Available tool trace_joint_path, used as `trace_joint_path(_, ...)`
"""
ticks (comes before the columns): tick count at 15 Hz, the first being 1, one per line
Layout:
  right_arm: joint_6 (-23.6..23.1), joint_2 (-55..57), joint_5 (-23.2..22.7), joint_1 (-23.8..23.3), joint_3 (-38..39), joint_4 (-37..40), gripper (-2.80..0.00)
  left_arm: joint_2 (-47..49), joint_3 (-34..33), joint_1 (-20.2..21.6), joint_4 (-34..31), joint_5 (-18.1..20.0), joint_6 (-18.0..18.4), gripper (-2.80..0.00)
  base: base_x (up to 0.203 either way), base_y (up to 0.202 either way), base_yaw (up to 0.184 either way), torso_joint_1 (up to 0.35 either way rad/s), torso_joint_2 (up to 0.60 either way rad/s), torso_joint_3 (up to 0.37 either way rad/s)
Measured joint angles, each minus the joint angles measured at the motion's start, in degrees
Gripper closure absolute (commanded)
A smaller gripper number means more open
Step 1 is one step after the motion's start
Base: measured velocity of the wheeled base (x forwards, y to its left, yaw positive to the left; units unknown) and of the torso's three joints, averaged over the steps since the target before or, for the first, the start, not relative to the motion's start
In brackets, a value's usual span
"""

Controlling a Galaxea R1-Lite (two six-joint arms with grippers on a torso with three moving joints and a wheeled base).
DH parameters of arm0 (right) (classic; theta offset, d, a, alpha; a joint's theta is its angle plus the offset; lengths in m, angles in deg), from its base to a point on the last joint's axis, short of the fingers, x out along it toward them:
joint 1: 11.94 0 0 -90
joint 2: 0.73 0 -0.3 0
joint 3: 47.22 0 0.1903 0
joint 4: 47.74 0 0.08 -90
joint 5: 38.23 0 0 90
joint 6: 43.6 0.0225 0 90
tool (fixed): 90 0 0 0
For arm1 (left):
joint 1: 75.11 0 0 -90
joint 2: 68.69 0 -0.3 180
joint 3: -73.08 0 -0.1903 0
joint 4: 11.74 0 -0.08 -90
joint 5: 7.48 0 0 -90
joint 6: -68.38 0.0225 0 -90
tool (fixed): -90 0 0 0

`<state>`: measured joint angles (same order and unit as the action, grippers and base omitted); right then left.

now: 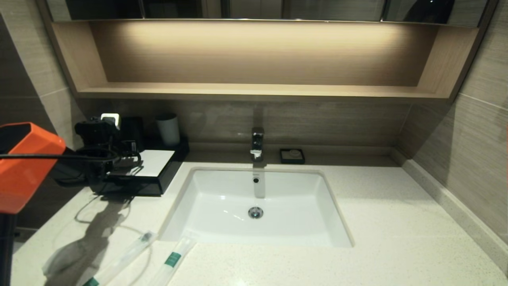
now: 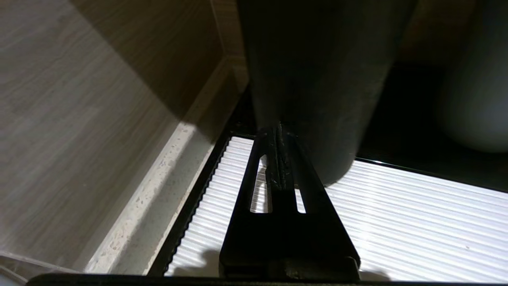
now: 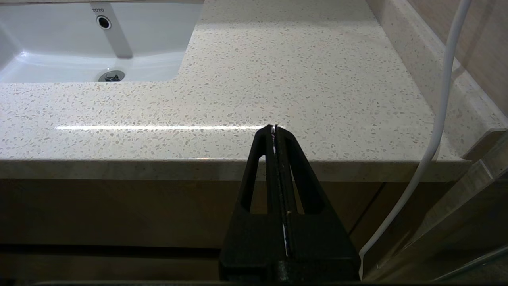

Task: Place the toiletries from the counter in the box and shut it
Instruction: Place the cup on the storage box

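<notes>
The counter (image 1: 397, 222) spreads pale and speckled around the white sink (image 1: 222, 198), and the black box (image 1: 166, 176) with its white top sits at the back left corner beside that basin. The left gripper (image 2: 279, 159) hangs over the box's white panel, fingers pressed together and empty, close to the black tumbler (image 2: 317, 79); the right gripper (image 3: 274, 135), likewise pressed together, waits above the counter's front edge. Two toothbrush packets (image 1: 135, 250) lie side by side on the counter's near left, just in front of the sink

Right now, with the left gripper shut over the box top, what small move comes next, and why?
Probably draw the left gripper back toward the box front: it holds nothing, the box looks closed, and two toothbrush packets lie on the counter.
</notes>
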<state>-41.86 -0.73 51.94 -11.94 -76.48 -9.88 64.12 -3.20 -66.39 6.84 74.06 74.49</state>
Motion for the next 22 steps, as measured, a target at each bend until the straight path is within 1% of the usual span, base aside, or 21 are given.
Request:
trace_joint_path(8, 0.02, 0.00, 0.01, 0.00, 0.00, 0.00, 0.00, 2.31, 2.73, 0.40, -0.13, 0.63, 0.22, 0.00, 0.000, 0.000, 0.000, 0.000, 0.00, 0.000)
trace_joint_path(13, 0.02, 0.00, -0.02, 0.00, -0.01, 0.00, 0.00, 2.70, 3.67, 0.78, -0.20, 0.67, 1.36, 0.00, 0.000, 0.000, 0.000, 0.000, 0.00, 0.000)
trace_joint_path(17, -0.01, 0.00, 0.01, 0.00, 0.00, 0.01, 0.00, 5.04, 8.63, 0.90, -2.32, 0.69, 1.77, 0.00, 0.000, 0.000, 0.000, 0.000, 0.00, 0.000)
trace_joint_path(18, 0.02, 0.00, -0.02, 0.00, 0.00, 0.00, 0.00, 5.42, 8.96, 0.97, -2.47, 0.69, 1.74, 0.00, 0.000, 0.000, 0.000, 0.000, 0.00, 0.000)
trace_joint_path(22, 0.02, 0.00, 0.01, 0.00, 0.00, 0.00, 0.00, 3.72, 6.58, 1.48, -2.05, 0.63, 1.72, 0.00, 0.000, 0.000, 0.000, 0.000, 0.00, 0.000)
